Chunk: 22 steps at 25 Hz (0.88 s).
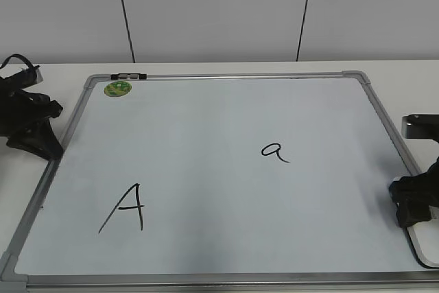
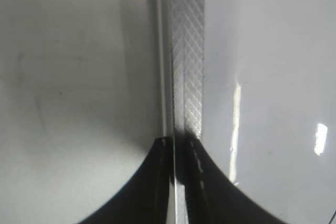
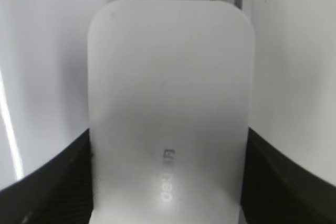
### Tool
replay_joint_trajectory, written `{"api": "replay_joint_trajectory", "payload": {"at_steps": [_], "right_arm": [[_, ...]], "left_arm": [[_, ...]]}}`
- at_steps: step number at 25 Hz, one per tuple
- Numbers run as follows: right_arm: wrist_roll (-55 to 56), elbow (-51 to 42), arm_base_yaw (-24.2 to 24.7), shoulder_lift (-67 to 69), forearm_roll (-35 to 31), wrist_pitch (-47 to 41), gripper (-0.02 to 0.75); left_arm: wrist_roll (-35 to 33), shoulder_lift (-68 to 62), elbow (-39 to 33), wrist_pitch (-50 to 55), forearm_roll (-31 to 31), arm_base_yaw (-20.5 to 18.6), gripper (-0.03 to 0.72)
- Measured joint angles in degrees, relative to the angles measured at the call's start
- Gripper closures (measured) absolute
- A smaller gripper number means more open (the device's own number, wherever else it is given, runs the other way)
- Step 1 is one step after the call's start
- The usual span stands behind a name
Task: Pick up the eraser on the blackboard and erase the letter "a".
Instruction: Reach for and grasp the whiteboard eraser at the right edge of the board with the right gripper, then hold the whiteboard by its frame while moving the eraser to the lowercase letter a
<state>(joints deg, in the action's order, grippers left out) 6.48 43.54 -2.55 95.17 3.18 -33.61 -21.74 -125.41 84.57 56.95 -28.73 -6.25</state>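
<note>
The blackboard (image 1: 206, 128) is a pale whiteboard with a grey frame, lying flat on the table. The small handwritten letter "a" (image 1: 274, 151) is right of the middle. The white eraser (image 3: 168, 93) lies at the board's right edge; a bit of it shows in the exterior view (image 1: 428, 243). My right gripper (image 1: 411, 212) is shut on the eraser, with a black finger against each long side (image 3: 168, 150). My left gripper (image 1: 40, 143) rests over the board's left frame, fingers together and empty (image 2: 178, 142). The frame (image 2: 186, 51) runs under it.
A larger capital "A" (image 1: 125, 208) is at the board's lower left. A round green sticker (image 1: 117, 88) and a small black clip (image 1: 129, 76) sit near the far left corner. A white wall stands behind the table.
</note>
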Motion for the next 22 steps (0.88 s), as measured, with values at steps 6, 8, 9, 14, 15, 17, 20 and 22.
{"api": "replay_joint_trajectory", "payload": {"at_steps": [6, 8, 9, 14, 15, 17, 20, 22], "right_arm": [[0.05, 0.56, 0.0, 0.27, 0.0, -0.86, 0.199], [0.05, 0.6, 0.0, 0.27, 0.0, -1.41, 0.199], [0.05, 0.6, 0.0, 0.27, 0.0, -1.67, 0.199], [0.05, 0.82, 0.0, -3.15, 0.0, -2.78, 0.199], [0.05, 1.09, 0.0, -3.93, 0.0, -3.21, 0.199], [0.05, 2.34, 0.0, -5.15, 0.0, -4.68, 0.199], [-1.72, 6.53, 0.0, -5.48, -0.86, -8.72, 0.199], [-3.9, 10.76, 0.0, -5.48, -3.18, -11.69, 0.199]], "left_arm": [[0.0, 0.0, 0.0, 0.0, 0.0, 0.0, 0.65], [0.0, 0.0, 0.0, 0.0, 0.0, 0.0, 0.65], [0.0, 0.0, 0.0, 0.0, 0.0, 0.0, 0.65], [0.0, 0.0, 0.0, 0.0, 0.0, 0.0, 0.65], [0.0, 0.0, 0.0, 0.0, 0.0, 0.0, 0.65], [0.0, 0.0, 0.0, 0.0, 0.0, 0.0, 0.65], [0.0, 0.0, 0.0, 0.0, 0.0, 0.0, 0.65], [0.0, 0.0, 0.0, 0.0, 0.1, 0.0, 0.65]]}}
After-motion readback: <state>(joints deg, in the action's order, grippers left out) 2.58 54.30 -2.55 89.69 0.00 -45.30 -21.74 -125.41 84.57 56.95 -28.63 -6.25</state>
